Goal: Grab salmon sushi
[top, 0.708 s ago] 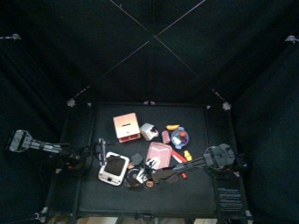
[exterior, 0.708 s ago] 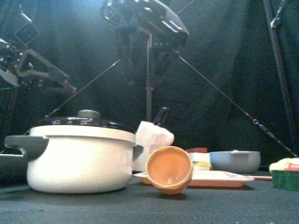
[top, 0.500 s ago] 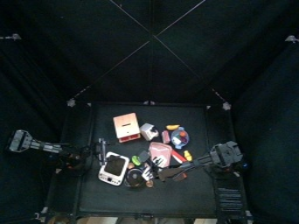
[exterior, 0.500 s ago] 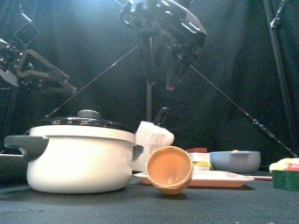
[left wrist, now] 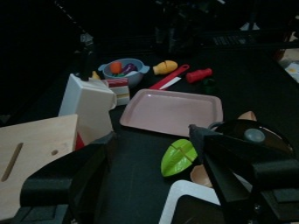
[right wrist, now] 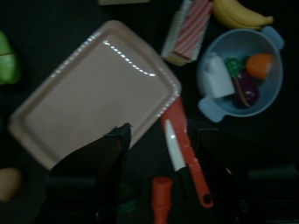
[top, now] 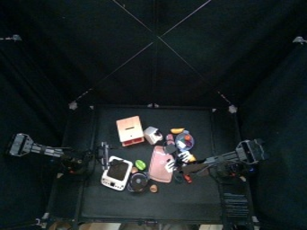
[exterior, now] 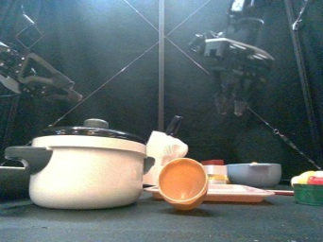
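Grab not done: the small orange oblong salmon sushi piece (right wrist: 260,63) lies untouched in the grey-blue plastic bowl (right wrist: 218,107), ahead of and off to one side of the right gripper (right wrist: 160,144). Its jaws are spread wide, empty, over a red-handled knife (right wrist: 187,161) beside the flat pink tray (right wrist: 82,96). Left gripper (left wrist: 152,171) rests apart, jaws wide, holding nothing. Left to do: reach, descend, close.

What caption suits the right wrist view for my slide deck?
Open right end effector hovers over a pink tray, beside a blue bowl of toy food.
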You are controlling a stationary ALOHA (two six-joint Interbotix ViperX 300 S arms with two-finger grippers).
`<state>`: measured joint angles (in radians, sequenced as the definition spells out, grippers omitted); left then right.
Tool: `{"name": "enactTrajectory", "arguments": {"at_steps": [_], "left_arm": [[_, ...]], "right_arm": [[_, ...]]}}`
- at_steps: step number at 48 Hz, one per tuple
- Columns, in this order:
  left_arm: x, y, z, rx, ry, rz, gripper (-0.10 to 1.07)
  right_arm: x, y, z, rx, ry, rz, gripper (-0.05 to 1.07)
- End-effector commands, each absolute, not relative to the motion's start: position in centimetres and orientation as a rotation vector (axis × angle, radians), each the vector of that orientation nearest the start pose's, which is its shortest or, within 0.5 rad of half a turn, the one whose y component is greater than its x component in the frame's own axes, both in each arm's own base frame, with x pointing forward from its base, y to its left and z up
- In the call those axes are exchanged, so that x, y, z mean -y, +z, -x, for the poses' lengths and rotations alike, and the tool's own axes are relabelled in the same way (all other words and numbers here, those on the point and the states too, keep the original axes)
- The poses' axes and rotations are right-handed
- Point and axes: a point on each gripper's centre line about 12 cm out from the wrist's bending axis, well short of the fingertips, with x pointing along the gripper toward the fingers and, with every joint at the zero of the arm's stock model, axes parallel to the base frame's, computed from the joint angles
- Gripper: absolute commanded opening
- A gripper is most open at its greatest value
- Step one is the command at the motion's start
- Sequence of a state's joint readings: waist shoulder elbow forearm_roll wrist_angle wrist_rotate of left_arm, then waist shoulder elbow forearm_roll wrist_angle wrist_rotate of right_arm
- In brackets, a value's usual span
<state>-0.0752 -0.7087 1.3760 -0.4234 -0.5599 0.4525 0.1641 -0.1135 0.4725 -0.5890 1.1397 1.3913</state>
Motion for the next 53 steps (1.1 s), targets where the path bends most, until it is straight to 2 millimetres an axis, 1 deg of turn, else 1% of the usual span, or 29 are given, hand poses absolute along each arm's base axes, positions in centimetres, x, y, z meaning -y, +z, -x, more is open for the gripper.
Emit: {"name": "enactTrajectory", "arguments": {"at_steps": [1,8,15,20,25,31,35,53], "left_arm": [[-1.0,20.0,-20.6,-0.126,0.140,-0.107,0.99],[-1.0,20.9,-21.1,-0.103,0.138,-0.107,0.99],[-1.0,21.2,-21.3,-0.092,0.140,-0.102,0.99],[-0.9,21.1,-21.3,-0.095,0.139,-0.100,0.99],[-0.9,20.9,-21.1,-0.101,0.137,-0.101,0.99],[-0.9,20.7,-21.0,-0.107,0.137,-0.102,0.99],[-0.9,20.6,-20.9,-0.110,0.137,-0.101,0.99],[-0.9,20.4,-20.9,-0.117,0.137,-0.102,0.99]], "right_arm": [[2.7,22.4,-31.5,-0.920,-0.961,-0.476,0.88],[5.4,20.3,-31.4,-0.871,-0.921,-0.482,0.87],[8.9,19.2,-31.1,-0.812,-0.916,-0.474,0.87],[10.4,18.6,-30.9,-0.787,-0.909,-0.498,0.87],[11.3,18.4,-31.3,-0.758,-0.885,-0.534,0.87],[11.6,18.1,-32.0,-0.740,-0.852,-0.548,0.87],[11.8,17.5,-32.3,-0.751,-0.855,-0.555,0.87],[13.0,15.0,-32.5,-0.815,-0.905,-0.567,0.87]]}}
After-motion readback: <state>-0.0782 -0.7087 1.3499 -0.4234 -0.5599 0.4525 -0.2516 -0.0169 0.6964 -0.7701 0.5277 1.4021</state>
